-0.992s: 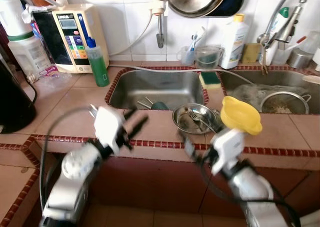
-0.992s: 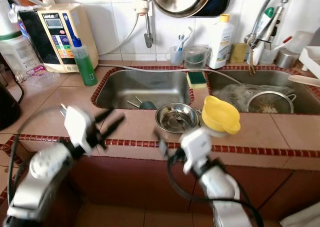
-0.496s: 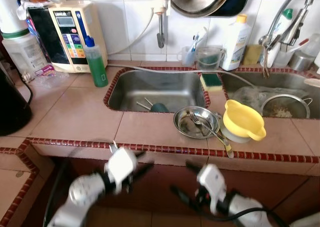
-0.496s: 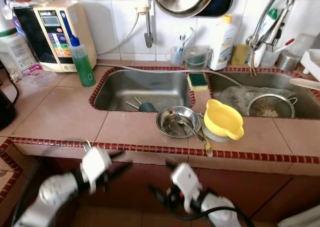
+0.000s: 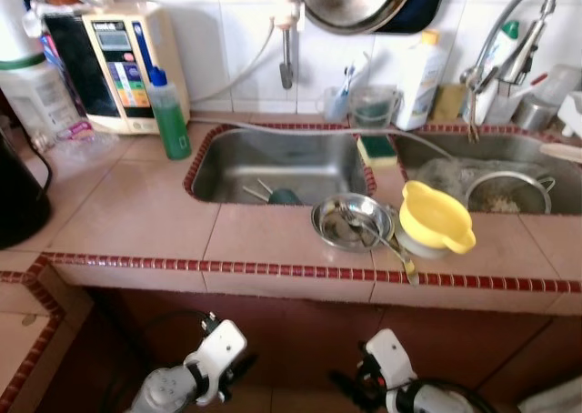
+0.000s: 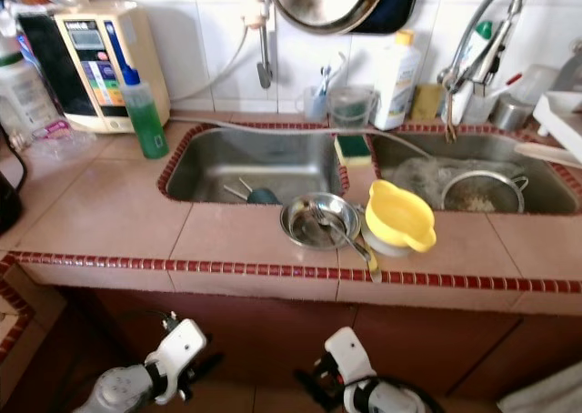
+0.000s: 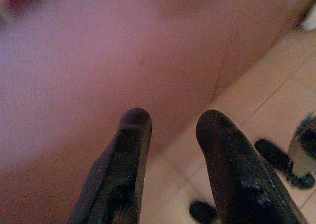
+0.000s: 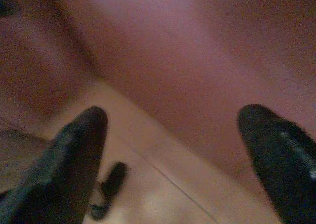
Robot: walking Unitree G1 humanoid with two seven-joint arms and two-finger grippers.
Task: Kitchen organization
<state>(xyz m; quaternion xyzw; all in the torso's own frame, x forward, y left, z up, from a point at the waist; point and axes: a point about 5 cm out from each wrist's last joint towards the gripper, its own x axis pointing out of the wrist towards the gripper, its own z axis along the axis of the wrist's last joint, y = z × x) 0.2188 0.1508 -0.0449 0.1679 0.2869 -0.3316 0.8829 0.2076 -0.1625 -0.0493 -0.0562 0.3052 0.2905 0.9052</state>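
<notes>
— So, how much of the kitchen tidy-up looks done?

— Not much, I think; the round shiny metal bowl (image 5: pixel 354 222) sits on the pink tiled counter (image 5: pixel 136 208) by the sink edge, with a metal fork (image 5: pixel 359 220) lying in it; the yellow plastic jug (image 5: pixel 435 217) sits just beside it, tipped on a pale tub.

— And the sinks?

— The left steel sink (image 5: pixel 282 163) has a few small things in it (too small to name); the right one holds a wire strainer (image 5: pixel 507 192) with food bits; the green soap bottle (image 5: pixel 168 113) stands by the white water machine (image 5: pixel 123 63).

— What are the arms doing?

— Both hang low, down under the counter edge, well above the floor; the left gripper (image 7: pixel 170 130) has its two black fingers a little way apart and holds nothing; the right gripper (image 8: pixel 173 135) has its fingers spread wide, holding nothing too.

— So what is left?

— Nearly all of it, I would guess; the bowl, fork and jug are not put away yet.
</notes>
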